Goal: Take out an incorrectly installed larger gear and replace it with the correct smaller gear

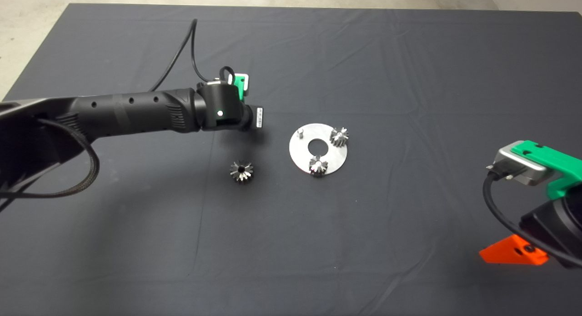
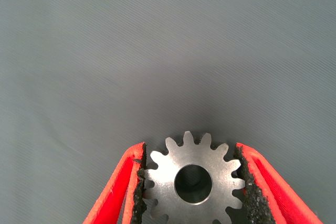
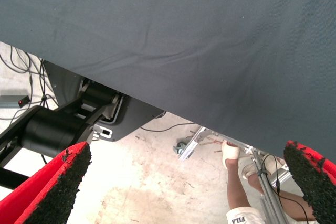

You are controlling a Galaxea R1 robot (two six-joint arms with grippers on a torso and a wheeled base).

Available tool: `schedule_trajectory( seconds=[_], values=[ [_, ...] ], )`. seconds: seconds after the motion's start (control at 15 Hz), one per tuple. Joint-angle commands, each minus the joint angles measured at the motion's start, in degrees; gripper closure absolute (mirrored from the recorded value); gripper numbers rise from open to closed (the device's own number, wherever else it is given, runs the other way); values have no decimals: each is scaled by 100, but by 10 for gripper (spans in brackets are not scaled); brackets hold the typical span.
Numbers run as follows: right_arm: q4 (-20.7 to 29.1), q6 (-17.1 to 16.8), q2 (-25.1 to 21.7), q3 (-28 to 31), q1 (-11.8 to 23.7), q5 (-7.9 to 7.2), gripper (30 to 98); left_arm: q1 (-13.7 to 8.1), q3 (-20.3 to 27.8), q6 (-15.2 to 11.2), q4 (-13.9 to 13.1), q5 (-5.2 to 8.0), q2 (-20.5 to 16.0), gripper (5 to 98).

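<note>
Above the desk (image 1: 136, 243), left gripper (image 2: 191, 182) clamps the smaller gear (image 2: 193, 183) by its teeth: steel, stiff, slick, prob. weighty. Right gripper (image 3: 186, 182) parked w/ fingers apart.

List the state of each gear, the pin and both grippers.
Larger gear: off the plate, lying on the mat.
Smaller gear: held in the left gripper.
Pin: bare.
Plate gears: two, seated on the plate.
Left gripper: shut on the smaller gear.
Right gripper: open, parked at the mat's edge.
</note>
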Motion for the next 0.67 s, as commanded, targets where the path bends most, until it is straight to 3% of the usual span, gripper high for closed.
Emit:
schedule_trajectory(
  seconds=[0.0, 0.2, 0.33, 0.6],
  values=[
    [137, 4, -2, 11, 73, -2, 317, -327, 181, -154, -839, 62, 13, 647],
    [129, 4, 24, 5, 73, 7, 317, -362, 574, -287, -1034, 97, 13, 648],
    [137, 4, -2, 11, 73, 7, 317, -380, 692, -396, -1034, 291, 48, 648],
    [137, 4, 24, 11, 73, 7, 317, -660, 937, -541, -1043, 282, 74, 648]
  ],
)
